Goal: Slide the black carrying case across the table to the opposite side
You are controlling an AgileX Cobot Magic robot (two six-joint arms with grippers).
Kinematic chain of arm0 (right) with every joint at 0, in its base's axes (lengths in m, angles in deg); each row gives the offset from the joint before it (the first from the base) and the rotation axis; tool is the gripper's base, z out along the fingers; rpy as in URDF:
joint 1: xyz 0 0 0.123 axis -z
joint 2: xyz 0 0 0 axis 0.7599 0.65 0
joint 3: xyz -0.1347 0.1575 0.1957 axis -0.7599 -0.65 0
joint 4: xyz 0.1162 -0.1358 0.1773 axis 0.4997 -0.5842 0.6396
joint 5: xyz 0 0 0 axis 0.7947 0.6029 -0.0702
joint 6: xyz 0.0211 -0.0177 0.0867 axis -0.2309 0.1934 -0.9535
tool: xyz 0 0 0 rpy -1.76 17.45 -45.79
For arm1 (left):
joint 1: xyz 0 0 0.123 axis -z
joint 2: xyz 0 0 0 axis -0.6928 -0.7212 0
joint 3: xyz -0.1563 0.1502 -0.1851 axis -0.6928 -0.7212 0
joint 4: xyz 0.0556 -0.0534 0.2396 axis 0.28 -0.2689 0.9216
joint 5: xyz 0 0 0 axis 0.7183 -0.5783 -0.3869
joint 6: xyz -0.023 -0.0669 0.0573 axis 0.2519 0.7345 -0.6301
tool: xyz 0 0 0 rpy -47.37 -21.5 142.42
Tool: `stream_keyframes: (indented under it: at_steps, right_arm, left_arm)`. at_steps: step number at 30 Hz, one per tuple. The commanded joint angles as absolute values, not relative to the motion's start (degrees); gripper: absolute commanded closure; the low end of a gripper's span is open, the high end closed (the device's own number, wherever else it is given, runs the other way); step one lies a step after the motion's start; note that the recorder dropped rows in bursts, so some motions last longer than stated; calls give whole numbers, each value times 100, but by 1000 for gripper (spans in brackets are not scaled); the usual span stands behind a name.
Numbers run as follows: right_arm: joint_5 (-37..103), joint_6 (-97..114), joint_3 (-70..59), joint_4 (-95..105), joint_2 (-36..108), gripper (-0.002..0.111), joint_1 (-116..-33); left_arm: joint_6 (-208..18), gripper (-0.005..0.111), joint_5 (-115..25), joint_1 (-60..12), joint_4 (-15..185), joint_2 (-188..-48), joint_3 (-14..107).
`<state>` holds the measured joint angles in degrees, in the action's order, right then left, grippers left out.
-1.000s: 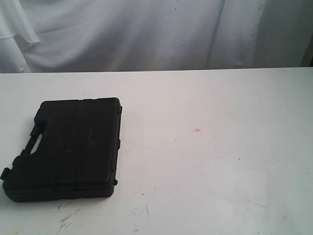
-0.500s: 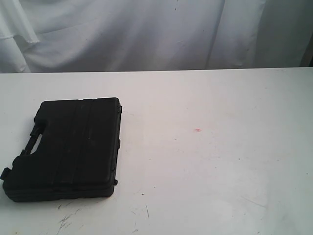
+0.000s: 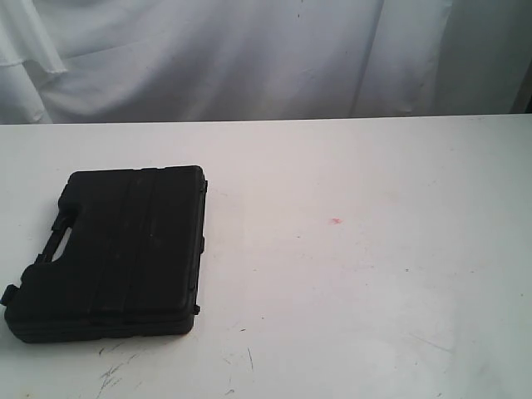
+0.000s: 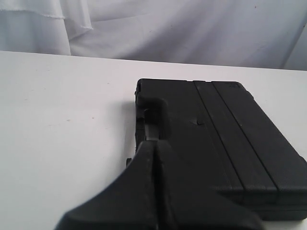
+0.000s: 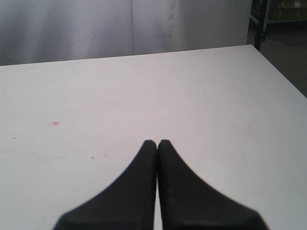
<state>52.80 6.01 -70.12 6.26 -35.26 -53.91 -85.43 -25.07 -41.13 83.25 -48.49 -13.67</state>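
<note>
The black case (image 3: pixel 116 253) lies flat on the left part of the white table (image 3: pixel 366 274), its handle cut-out (image 3: pixel 58 243) facing the left edge. No arm shows in the exterior view. In the left wrist view the case (image 4: pixel 225 143) fills the middle, ribs running along its lid, and my left gripper (image 4: pixel 155 143) is shut with its tips close to the handle cut-out (image 4: pixel 152 125), holding nothing. My right gripper (image 5: pixel 157 142) is shut and empty over bare table (image 5: pixel 201 96), far from the case.
A white cloth backdrop (image 3: pixel 249 58) hangs behind the table's far edge. A tiny red spot (image 3: pixel 336 221) marks the tabletop, and dark scratches (image 3: pixel 112 370) lie near the front. The table's right edge (image 5: pixel 280 81) drops to a dark floor with a metal frame (image 5: pixel 261 21).
</note>
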Motion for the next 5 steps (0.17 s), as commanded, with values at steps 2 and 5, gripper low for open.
stream_keyframes:
  at_steps: [2, 5]
  right_arm:
    - [5280, 582, -7033, 634, -3557, 108, -5399]
    - [5280, 582, -7033, 634, -3557, 108, -5399]
  left_arm:
    - [-8556, 107, -2555, -4086, 8293, -4828, -1389]
    - [-8556, 107, -2555, -4086, 8293, -4828, -1389]
